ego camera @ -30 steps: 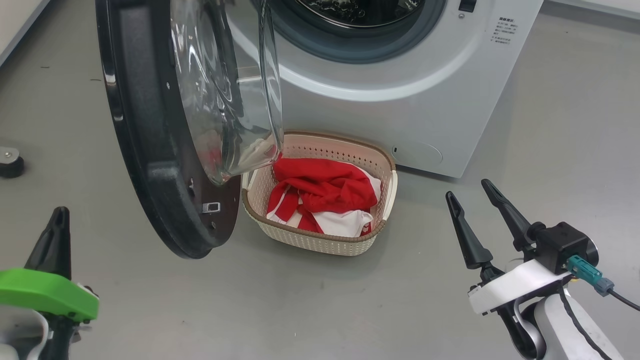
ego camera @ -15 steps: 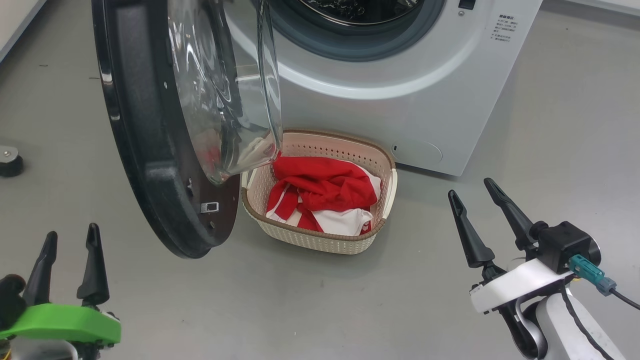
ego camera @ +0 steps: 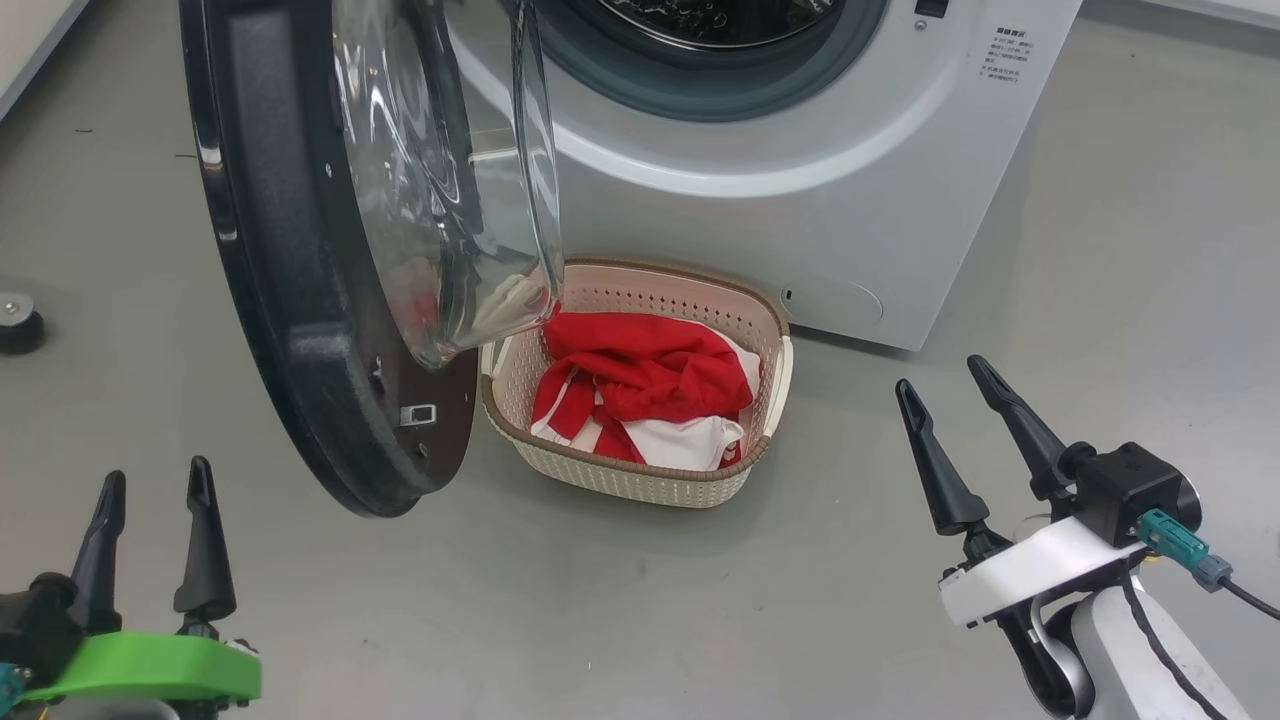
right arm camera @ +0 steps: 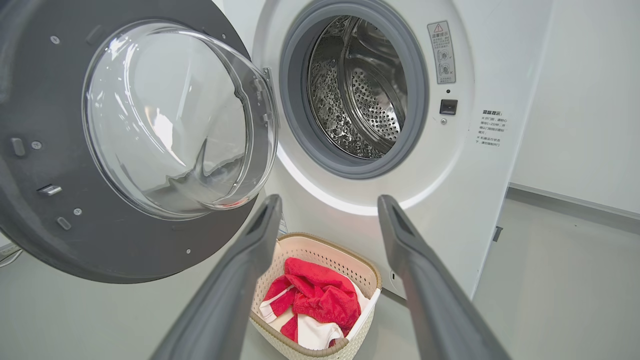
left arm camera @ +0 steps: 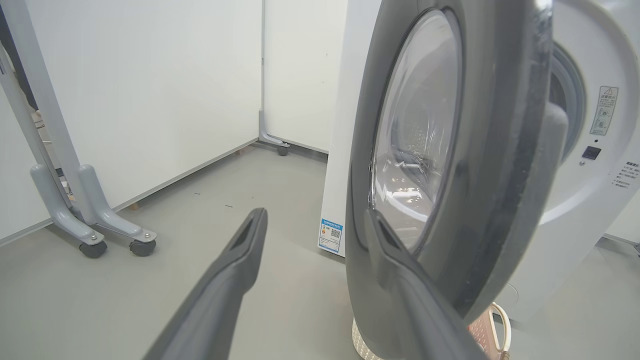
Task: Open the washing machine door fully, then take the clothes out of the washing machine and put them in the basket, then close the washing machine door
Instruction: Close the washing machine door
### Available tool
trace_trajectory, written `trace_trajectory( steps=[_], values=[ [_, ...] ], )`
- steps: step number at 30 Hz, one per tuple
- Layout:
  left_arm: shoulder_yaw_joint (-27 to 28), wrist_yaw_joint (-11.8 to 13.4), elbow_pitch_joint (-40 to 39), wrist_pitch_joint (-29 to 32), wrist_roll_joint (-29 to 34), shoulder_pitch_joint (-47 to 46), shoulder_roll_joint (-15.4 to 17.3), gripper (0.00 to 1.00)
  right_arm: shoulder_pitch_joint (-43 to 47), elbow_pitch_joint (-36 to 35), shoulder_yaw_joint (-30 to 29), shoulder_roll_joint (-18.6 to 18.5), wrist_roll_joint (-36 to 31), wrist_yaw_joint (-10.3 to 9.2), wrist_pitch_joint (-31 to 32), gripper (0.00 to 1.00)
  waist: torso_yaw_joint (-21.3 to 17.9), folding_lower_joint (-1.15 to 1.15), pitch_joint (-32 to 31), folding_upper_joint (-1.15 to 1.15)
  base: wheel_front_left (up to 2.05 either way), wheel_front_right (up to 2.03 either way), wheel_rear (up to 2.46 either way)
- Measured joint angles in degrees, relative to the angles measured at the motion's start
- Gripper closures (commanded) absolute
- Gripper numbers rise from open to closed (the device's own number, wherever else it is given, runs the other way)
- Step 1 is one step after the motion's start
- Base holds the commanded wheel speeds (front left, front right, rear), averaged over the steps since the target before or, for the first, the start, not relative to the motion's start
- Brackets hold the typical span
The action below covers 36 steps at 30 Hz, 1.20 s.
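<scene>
The washing machine (ego camera: 800, 230) stands at the top with its drum mouth (right arm camera: 360, 90) open and bare metal inside. The washing machine door (ego camera: 300, 300) swings out to the left, its glass bowl facing the basket. The cream basket (ego camera: 640, 480) sits on the floor before the machine, with the red and white clothes (ego camera: 640, 390) lying in it. My left gripper (ego camera: 158, 475) is open and empty at the lower left, just outside the door's black rim (left arm camera: 500, 150). My right gripper (ego camera: 938, 375) is open and empty, to the right of the basket. In the right wrist view the fingers (right arm camera: 400, 235) frame the basket (right arm camera: 325, 255) and clothes (right arm camera: 320, 295).
A small black round thing (ego camera: 15, 320) sits on the grey floor at the far left. Beyond the door, white wall panels stand on grey wheeled feet (left arm camera: 95, 225). A blue label (left arm camera: 330, 235) marks the machine's side. Open floor lies around the basket's front.
My left gripper has opened from shut and shifted a little right and down in the head view. The right gripper, door, basket and clothes stay put.
</scene>
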Motion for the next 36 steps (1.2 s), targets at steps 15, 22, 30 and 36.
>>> trace_trajectory(
  steps=[15,22,30,36],
  values=[
    [-1.2,0.0,3.1,-2.3,1.4,-0.2,0.0,0.0,0.0,0.0,0.0,0.0,-0.2,0.0,0.0,0.0,0.3,0.0,-0.2,0.0,0.0,0.0,0.0],
    [-1.6,0.0,3.9,-2.5,1.4,-0.4,0.1,0.0,0.0,0.0,0.0,0.0,-0.2,0.0,0.0,0.0,0.5,0.0,-0.2,0.0,0.0,0.0,0.0],
    [-1.7,0.0,4.7,-3.0,1.4,-0.8,0.1,0.0,0.0,0.0,0.0,0.0,-0.2,0.0,0.0,0.0,0.6,0.0,-0.4,0.0,0.0,0.0,0.0],
    [-1.7,0.0,5.3,-3.4,1.5,-0.9,0.2,0.0,0.1,0.0,0.0,0.0,-0.2,0.0,0.0,0.0,0.5,0.0,-0.5,0.0,0.0,0.0,0.0]
  ],
)
